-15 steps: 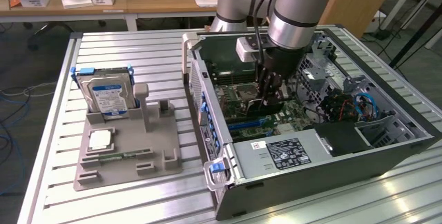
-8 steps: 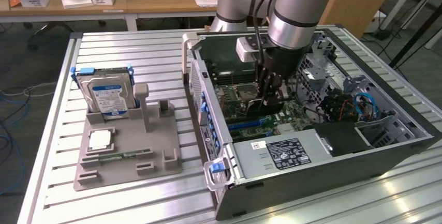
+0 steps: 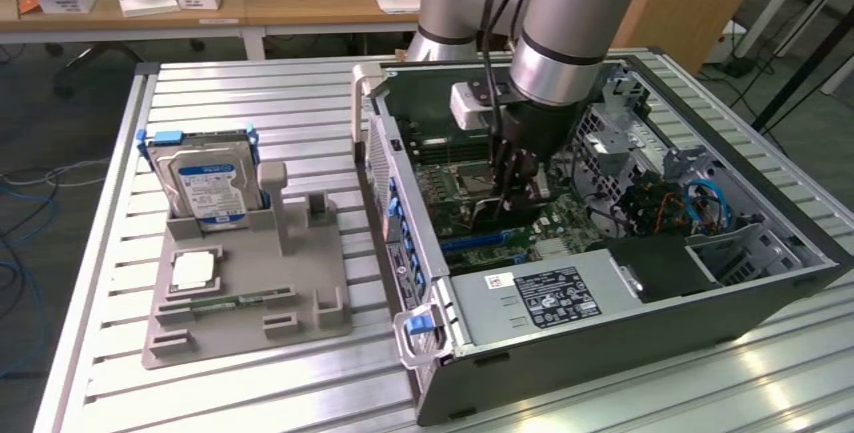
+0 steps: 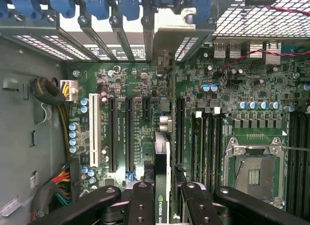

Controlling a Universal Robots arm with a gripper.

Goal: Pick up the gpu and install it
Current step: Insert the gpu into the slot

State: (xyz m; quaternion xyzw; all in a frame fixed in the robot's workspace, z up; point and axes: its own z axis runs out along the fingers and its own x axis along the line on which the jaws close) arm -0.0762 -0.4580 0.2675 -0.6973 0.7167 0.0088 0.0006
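My gripper (image 3: 514,198) hangs inside the open computer case (image 3: 400,203), low over the green motherboard (image 3: 567,228). In the wrist view the gripper (image 4: 163,205) is shut on the gpu (image 4: 162,157), a thin dark card seen edge-on with a green-and-white label between the black fingers (image 4: 141,201). The card stands upright over the row of long expansion slots (image 4: 130,133). Its silvery bracket (image 4: 167,34) lies against the case's rear slot openings. In the exterior view the gpu (image 3: 483,221) shows as a dark edge below the fingers.
A grey holder (image 3: 240,298) on the slatted table carries a silver hard drive (image 3: 211,188) with a blue-white label and a narrow green memory stick (image 3: 234,302). Inside the case are the power supply (image 3: 547,298), the CPU socket (image 4: 252,172), blue slot latches (image 4: 97,5) and cable bundles (image 4: 58,179).
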